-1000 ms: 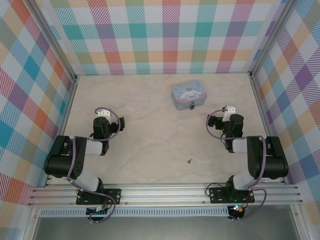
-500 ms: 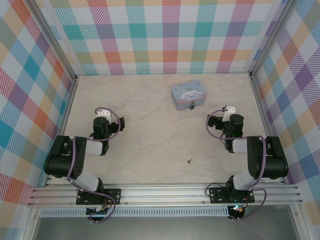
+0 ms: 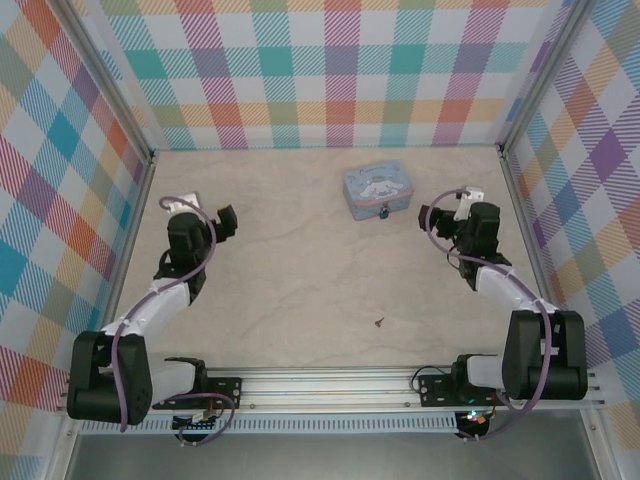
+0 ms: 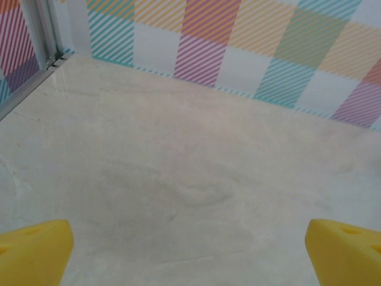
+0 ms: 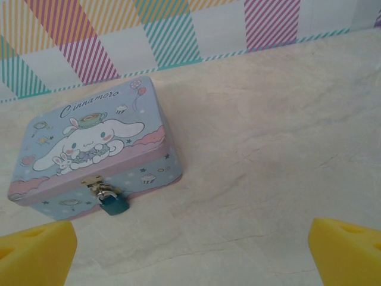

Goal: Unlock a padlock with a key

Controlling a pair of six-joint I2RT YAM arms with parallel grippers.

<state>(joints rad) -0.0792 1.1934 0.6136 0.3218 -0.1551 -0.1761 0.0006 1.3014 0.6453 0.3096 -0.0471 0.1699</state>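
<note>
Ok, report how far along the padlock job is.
Done: nothing. The padlock hangs from the tin, and the key lies untouched on the table. In hand: left pincer and right pincer are open and empty, the right one facing the tin. Left: grab the key, insert, turn.

Glossy printed tin (image 5: 95,156), smooth marble-look tabletop (image 5: 268,149)
</note>
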